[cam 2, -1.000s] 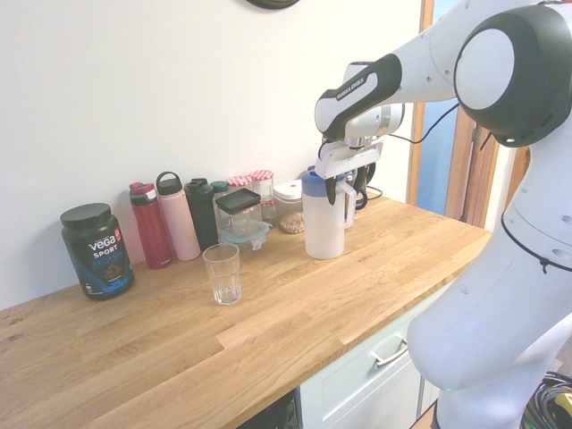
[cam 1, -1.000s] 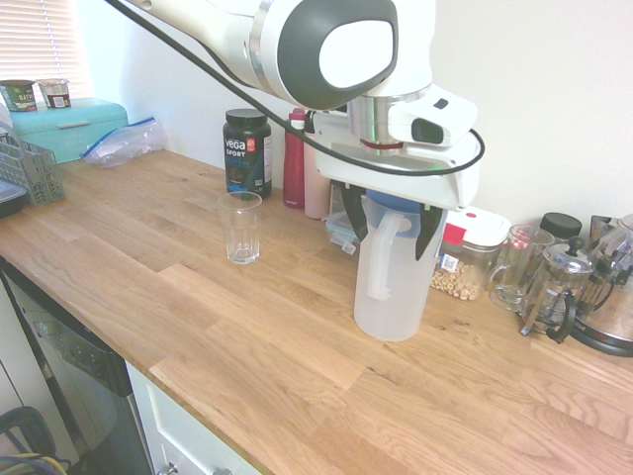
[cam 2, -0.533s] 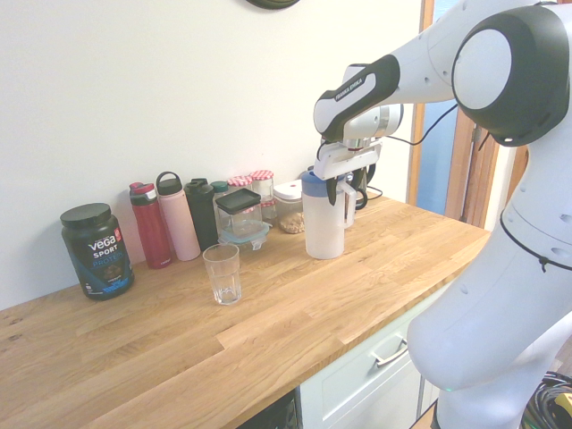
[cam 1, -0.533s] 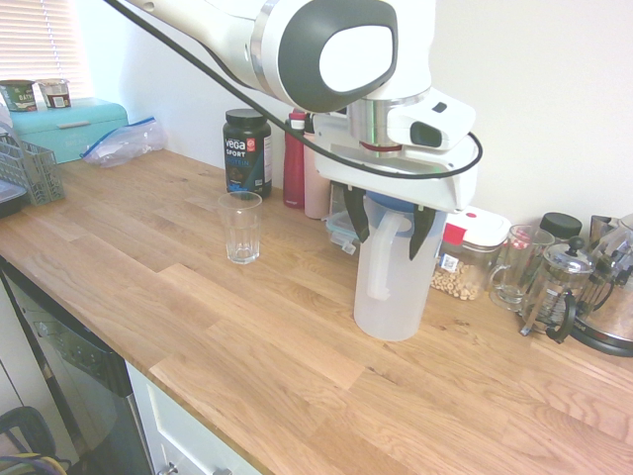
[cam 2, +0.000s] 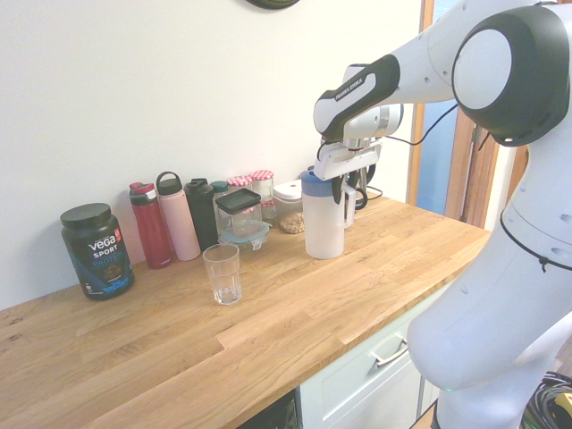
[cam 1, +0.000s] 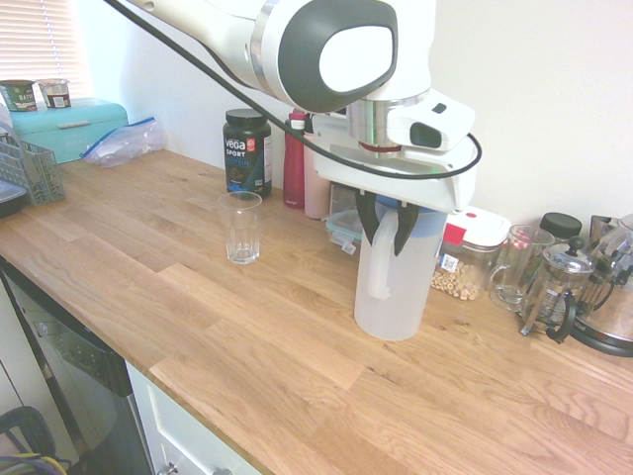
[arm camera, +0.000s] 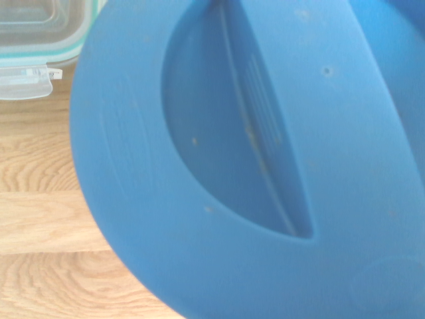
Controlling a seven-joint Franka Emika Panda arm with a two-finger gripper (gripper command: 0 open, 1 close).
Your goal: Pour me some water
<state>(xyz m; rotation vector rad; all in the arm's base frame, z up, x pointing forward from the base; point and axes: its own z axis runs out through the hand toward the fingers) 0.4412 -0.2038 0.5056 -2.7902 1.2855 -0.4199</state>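
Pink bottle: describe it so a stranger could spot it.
On the wooden counter, a row of bottles stands along the wall. The pink bottle is between a red bottle and a black one; only its dark lid carries a big loop.

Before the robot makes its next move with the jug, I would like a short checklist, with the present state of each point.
1. Jug stands upright on the counter: ok.
2. Fingers of the gripper are on both sides of the jug's handle: ok.
3. Grip on the handle is firm enough for lifting: cannot tell.
4. Glass stands upright, open side up: ok.
5. Jug is over the glass, ready for pouring: not ok, they stand apart on the counter.
6. Enough water in the jug: cannot tell, its wall is frosted.
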